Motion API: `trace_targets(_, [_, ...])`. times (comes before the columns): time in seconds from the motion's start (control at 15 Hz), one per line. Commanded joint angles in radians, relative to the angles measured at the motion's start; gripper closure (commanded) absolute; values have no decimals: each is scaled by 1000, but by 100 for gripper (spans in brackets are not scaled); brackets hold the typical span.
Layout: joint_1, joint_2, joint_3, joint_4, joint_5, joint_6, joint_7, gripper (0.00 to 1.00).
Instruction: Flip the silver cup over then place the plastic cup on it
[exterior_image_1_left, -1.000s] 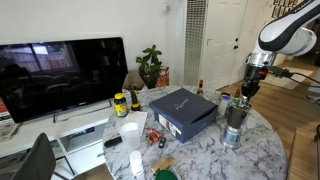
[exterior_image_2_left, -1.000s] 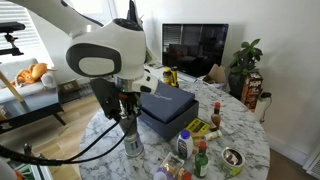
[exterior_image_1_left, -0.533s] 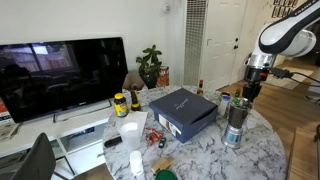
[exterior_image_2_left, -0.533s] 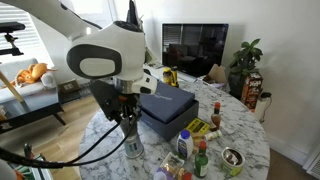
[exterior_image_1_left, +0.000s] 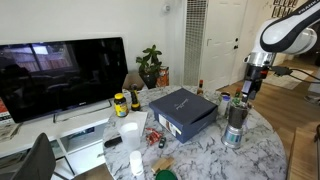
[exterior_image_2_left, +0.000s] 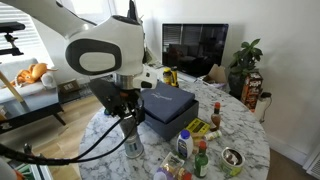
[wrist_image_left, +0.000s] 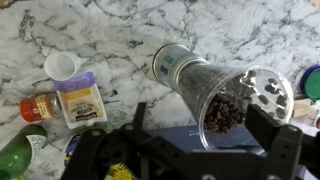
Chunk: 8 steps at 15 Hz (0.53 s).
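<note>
The silver cup (exterior_image_1_left: 233, 134) (exterior_image_2_left: 133, 146) stands on the marble table (exterior_image_1_left: 200, 150), near its edge. The smoky plastic cup (exterior_image_1_left: 236, 113) (exterior_image_2_left: 130, 127) sits on top of it, mouth up. In the wrist view I look down into the plastic cup (wrist_image_left: 228, 98), which holds dark brown bits, and past it to the silver cup (wrist_image_left: 168, 64). My gripper (exterior_image_1_left: 247, 93) (exterior_image_2_left: 126, 108) (wrist_image_left: 205, 128) hovers just above the stack. It is open, with one finger over the plastic cup's mouth and the other outside the cup, and holds nothing.
A dark blue box (exterior_image_1_left: 183, 110) (exterior_image_2_left: 165, 108) lies beside the stack. A tall white cup (exterior_image_1_left: 129, 133), a yellow-lidded jar (exterior_image_1_left: 120, 104) and several bottles (exterior_image_2_left: 200, 155) share the table. A spice jar (wrist_image_left: 40, 106) and a yellow packet (wrist_image_left: 82, 100) lie below the wrist. The table edge is close.
The jaws have opened from shut and let go of the plastic cup, which stays on the silver cup. The arm has barely moved.
</note>
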<state>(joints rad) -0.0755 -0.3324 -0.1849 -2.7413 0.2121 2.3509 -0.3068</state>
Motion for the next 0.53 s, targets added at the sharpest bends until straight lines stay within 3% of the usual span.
trace_targets(0.0, [-25,-124,15,-14,-73,-67,39,0])
trace_targets(0.4, [-30,-429,51,-66,-144,-206,66,0])
trace_targets(0.47, [-22,-458,54,-31,-138,-259,75,0])
